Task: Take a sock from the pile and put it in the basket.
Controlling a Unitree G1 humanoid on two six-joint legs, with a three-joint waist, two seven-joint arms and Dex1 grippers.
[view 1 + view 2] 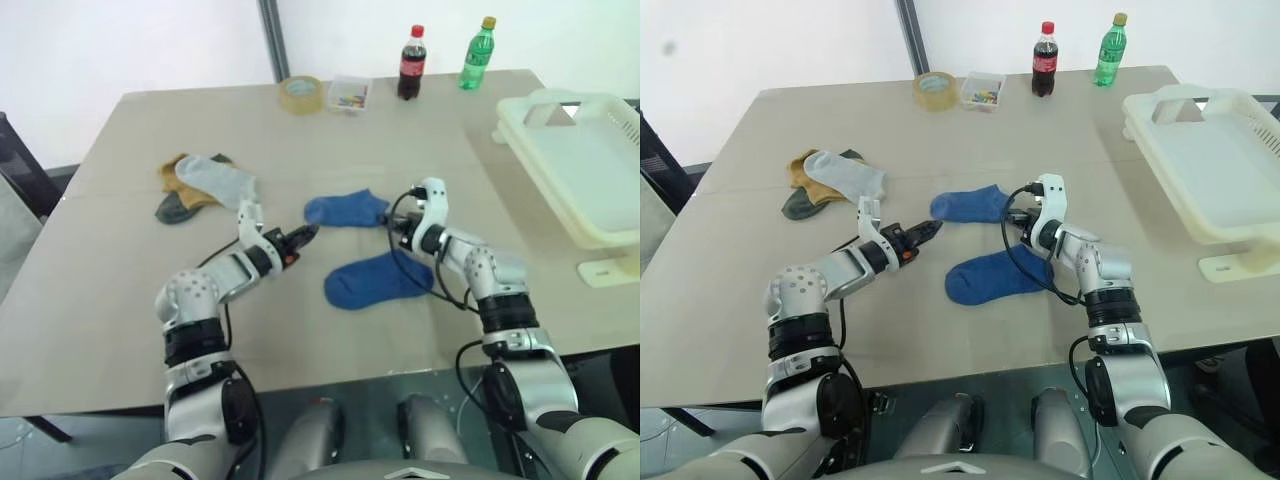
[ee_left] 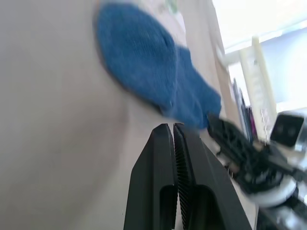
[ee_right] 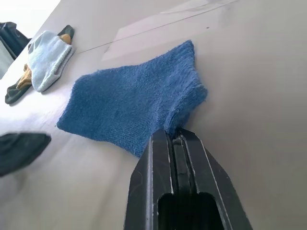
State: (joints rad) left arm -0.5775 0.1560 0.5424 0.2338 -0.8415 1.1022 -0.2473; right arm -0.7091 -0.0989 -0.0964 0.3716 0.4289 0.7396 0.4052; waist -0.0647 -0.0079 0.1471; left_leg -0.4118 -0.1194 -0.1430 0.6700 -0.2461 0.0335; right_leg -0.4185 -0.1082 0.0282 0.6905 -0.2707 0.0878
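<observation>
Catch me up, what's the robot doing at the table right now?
The right gripper is shut on the cuff edge of a blue knit ankle sock lying flat on the beige table. The left gripper is shut, holding nothing, just short of that sock's toe. A second blue sock lies nearer the robot. The pile of grey and mustard socks sits to the left. The cream-white plastic basket at the right holds no sock yet.
</observation>
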